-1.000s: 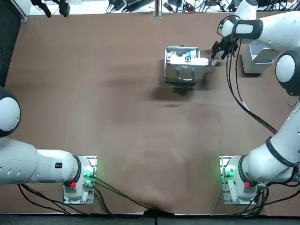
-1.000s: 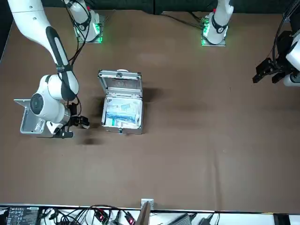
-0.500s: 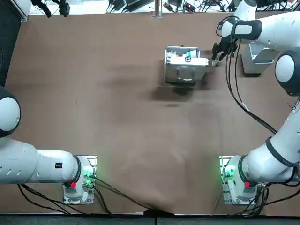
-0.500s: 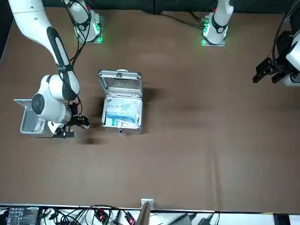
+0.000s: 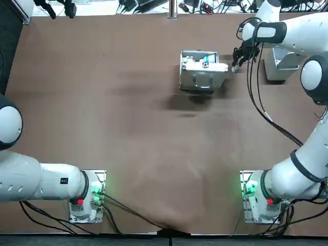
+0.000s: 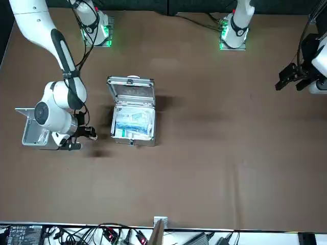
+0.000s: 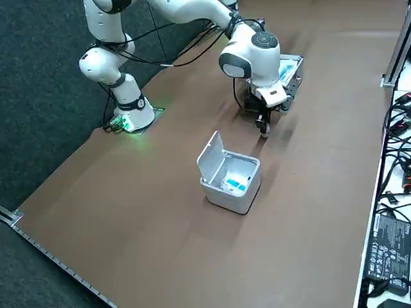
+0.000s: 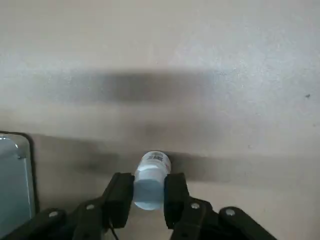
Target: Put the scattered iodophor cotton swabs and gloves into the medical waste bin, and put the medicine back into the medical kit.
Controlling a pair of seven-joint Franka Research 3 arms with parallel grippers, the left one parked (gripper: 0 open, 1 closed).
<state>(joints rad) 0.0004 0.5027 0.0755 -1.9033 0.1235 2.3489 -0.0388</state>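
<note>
Top view: barely anything diff vs 1 s ago tbh. The right gripper (image 5: 236,65) sits in the upper right of the frame, between the medical kit (image 5: 202,72) and the waste bin (image 5: 279,64). It has only crept a tiny bit toward the bin side. Kit and bin haven't budged.

Right wrist view has the fingers (image 8: 121,187) pinched on a small white medicine bottle (image 8: 151,170). One end pokes out past the tips, and there's a shadow on the surface behind it. Can't tell if the bottle touches the table. Kit lid is up w/ white and teal packs (image 6: 134,122) inside. Bin lid is flipped open too, and the right side view shows blue bits (image 7: 236,185) at the bottom.

Surface is a plain brown table (image 5: 128,113) w/ soft dark shadows next to the kit. Green lights glow at the arm bases (image 5: 250,190) along the lower part of the top view. Room-wise: cables (image 5: 148,5) and misc gear run along the top edge of that frame, dark carpet (image 7: 38,96) fills the left of the right side view, and a black labelled box (image 7: 388,247) sits at its lower right.
</note>
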